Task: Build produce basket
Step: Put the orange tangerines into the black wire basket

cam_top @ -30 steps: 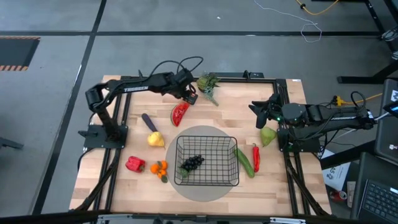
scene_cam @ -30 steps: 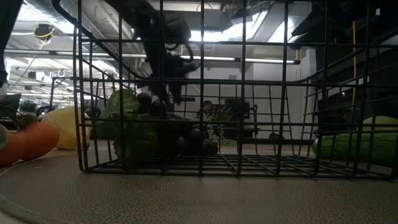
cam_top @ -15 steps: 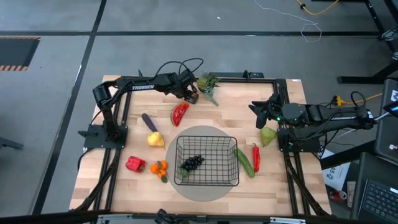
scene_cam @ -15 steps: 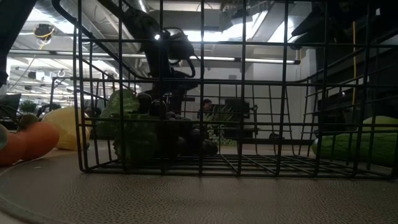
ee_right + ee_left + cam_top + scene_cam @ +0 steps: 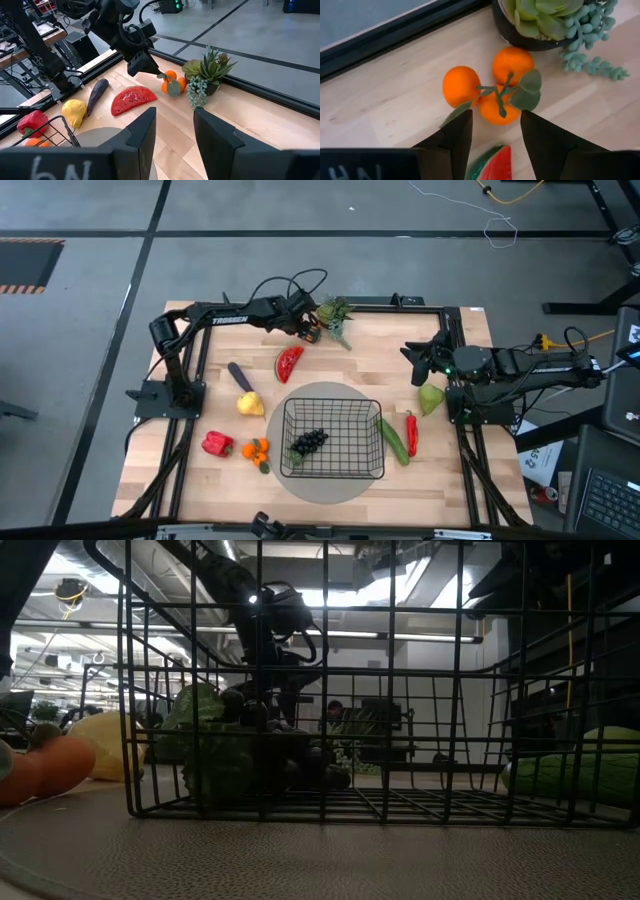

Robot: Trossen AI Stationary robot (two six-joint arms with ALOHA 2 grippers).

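The orange cluster (image 5: 496,85) sits near the table's far edge, right beside the potted succulent (image 5: 335,314). The left gripper (image 5: 495,131) hangs just over it, jaws spread, one on each side of the nearest orange and not touching. The watermelon slice (image 5: 289,363) lies just beside. The basket (image 5: 333,439) near the front edge holds grapes (image 5: 309,441). The right gripper (image 5: 421,360) waits by the right edge, jaws spread.

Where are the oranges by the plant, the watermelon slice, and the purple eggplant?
oranges (image 5: 499,107): left wrist view, on the orange nearest the camera.
watermelon slice (image 5: 132,99): right wrist view, on its red flesh.
purple eggplant (image 5: 97,90): right wrist view, on its middle.
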